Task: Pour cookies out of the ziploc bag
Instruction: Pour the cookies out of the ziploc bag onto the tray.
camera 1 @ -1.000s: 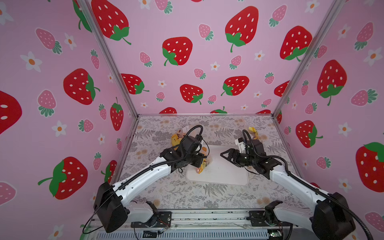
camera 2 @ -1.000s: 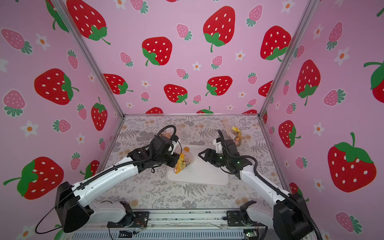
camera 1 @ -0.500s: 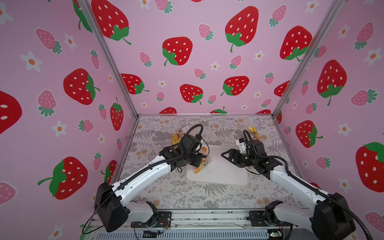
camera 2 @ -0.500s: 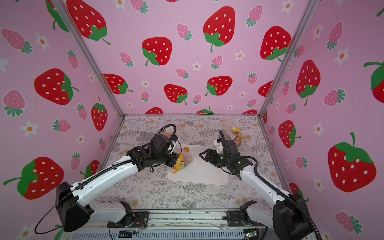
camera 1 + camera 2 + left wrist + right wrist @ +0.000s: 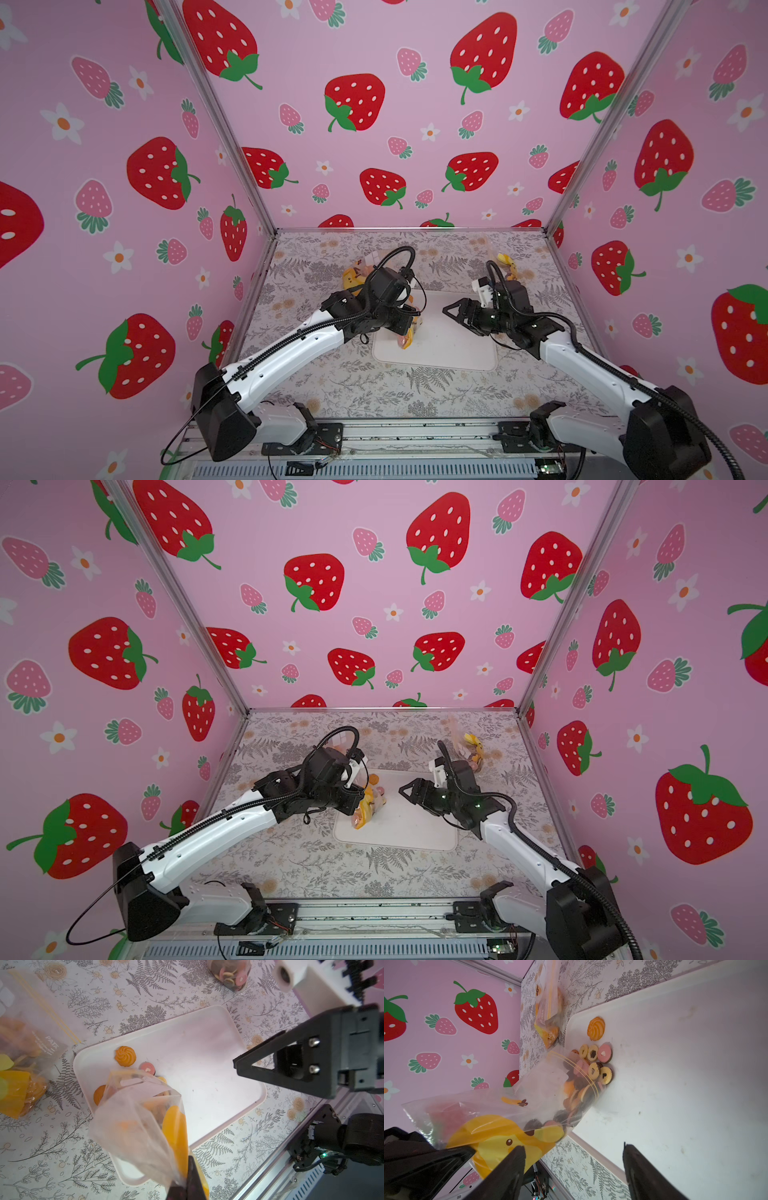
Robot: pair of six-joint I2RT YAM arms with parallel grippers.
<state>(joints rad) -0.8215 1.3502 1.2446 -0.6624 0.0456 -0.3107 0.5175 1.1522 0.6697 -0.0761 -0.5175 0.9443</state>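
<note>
Barely a twitch over the last second. Your left fingers [image 5: 356,809] stay pinched tight on the bottom corner of the clear zip-top plastic bag with the yellow duck print [image 5: 512,1118]. It is tipped mouth-down onto the left end of the white rectangular plastic tray [image 5: 415,833], just below centre in both top views.

A handful of the small round cookies in tan, pink and dark brown [image 5: 595,1064] lie out on the tray, but most are still bunched behind the zip. I'd call this pour stalled; it likely needs a lift or a shake from you.

Your right fingers [image 5: 453,309] haven't moved — spread wide, holding nothing, right of centre.

The fern-printed tabletop [image 5: 374,395] also carries two more filled bags [image 5: 353,276] toward the back, with strawberry-papered walls [image 5: 353,99] all round.
</note>
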